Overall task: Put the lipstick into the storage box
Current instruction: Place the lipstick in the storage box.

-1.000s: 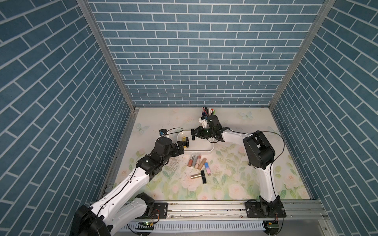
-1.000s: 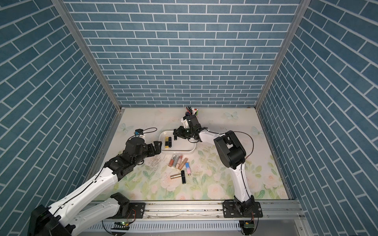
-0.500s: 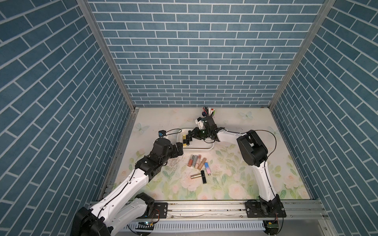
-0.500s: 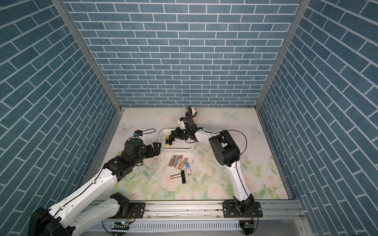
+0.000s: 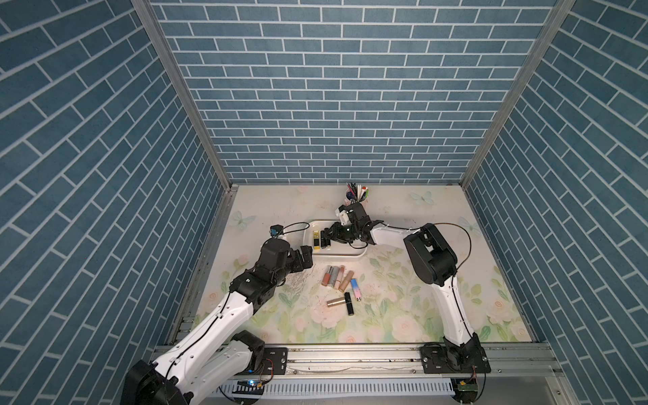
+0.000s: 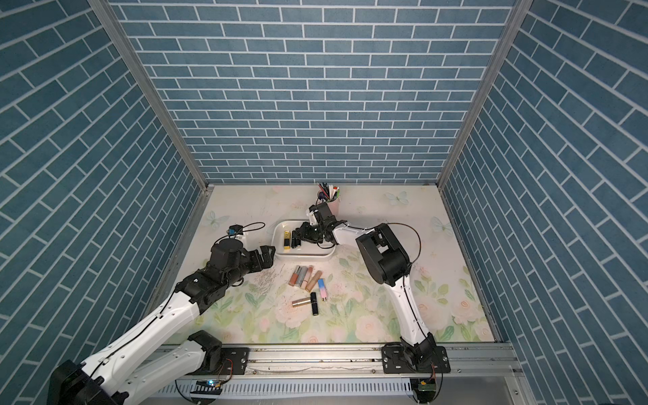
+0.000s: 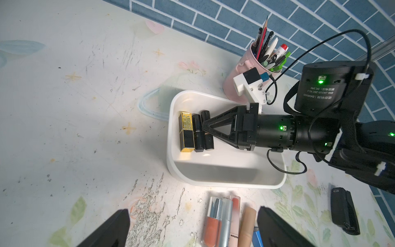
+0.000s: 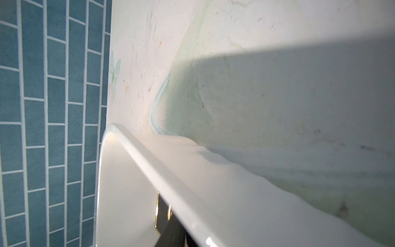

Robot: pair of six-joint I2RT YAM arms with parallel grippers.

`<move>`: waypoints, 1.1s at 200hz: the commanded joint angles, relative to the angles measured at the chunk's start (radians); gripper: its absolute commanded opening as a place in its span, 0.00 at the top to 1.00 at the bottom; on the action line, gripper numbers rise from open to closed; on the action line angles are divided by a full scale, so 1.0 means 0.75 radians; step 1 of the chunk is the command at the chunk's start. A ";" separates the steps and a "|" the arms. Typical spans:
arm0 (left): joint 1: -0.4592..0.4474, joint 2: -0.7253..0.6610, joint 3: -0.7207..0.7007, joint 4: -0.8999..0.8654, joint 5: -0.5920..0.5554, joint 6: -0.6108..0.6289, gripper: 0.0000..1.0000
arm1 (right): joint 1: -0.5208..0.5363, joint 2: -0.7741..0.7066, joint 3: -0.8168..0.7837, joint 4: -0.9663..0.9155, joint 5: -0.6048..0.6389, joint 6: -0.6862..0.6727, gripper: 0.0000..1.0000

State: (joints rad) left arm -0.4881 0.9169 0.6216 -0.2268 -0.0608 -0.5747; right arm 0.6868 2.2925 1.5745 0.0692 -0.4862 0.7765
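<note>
Right gripper [image 7: 204, 127], matte black with open triangular trusswork fingers, reaches low into the shallow white plastic storage box with rounded corners [image 7: 224, 184], its tip touching the middle of a glossy black cylindrical lipstick [image 7: 207, 131]. We see it side-on, so we cannot tell whether it pinches that tube or stands slightly apart. That lipstick lies flat on the box floor at the end nearer the left arm, touching a second black round lipstick [image 7: 197, 133], which lies against a square gold-and-black lipstick with a patterned metallic cap [image 7: 186, 132]. In the right wrist view the box's smooth, shiny rim fills the foreground, and a sliver of the gold case shows behind it. On the right arm's round black motor housing [image 7: 320, 89] we read "DAMIAO" and "DM-J4310-2EC" in white letters. Our left gripper [image 7: 192, 209] hangs spread wide and empty just beside the box's near corner. Loose tubes lie close by on the scuffed floral-print counter [image 7: 64, 107]: a coral gloss with a silver cap [image 7: 211, 222], a pale pink tube whose small dark print we cannot read [image 7: 234, 233], and a matte beige stick [image 7: 248, 222]. A pink pen cup crammed with pens [image 7: 249, 58] stands just behind the box.
</note>
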 commanded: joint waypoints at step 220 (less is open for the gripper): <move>0.018 -0.196 -0.016 0.101 0.236 -0.015 0.00 | 0.127 -0.491 -0.120 -0.273 0.343 -0.274 0.43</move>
State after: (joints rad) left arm -0.4797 0.8013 0.6064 -0.2024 0.0628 -0.5785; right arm 0.7704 2.0239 1.5360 -0.0628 -0.2993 0.6529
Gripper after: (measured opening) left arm 0.995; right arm 0.560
